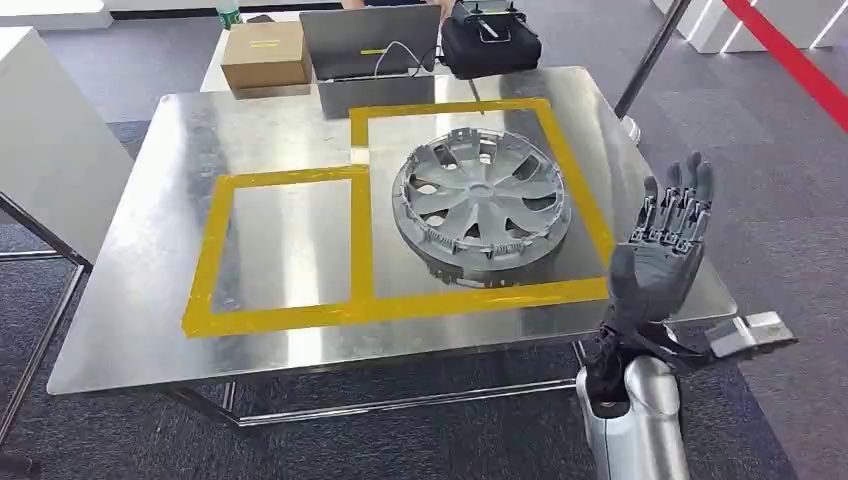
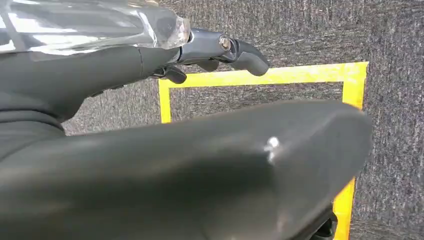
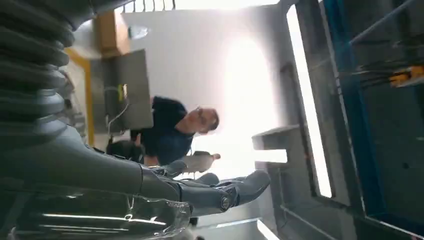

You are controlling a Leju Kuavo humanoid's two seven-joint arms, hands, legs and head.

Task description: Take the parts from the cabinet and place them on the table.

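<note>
Head view, for you: wheel cover (image 1: pixel 483 205) lies flat in the right yellow-taped square (image 1: pixel 590 215) on the steel table (image 1: pixel 130 300), right of centre. Right hand (image 1: pixel 665 255) at lower right, fingers spread, empty, beside the table edge.

Left wrist view: left hand (image 2: pixel 220 50) partly hidden; grasp unclear.

Right wrist view: person (image 3: pixel 172 127) mid-frame, blurred.

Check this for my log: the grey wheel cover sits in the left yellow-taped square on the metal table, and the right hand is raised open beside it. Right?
Not quite. The head view shows the wheel cover in the right taped square, not the left one. The rest holds: the metal table bears it, and the right hand is raised open beside it.
</note>
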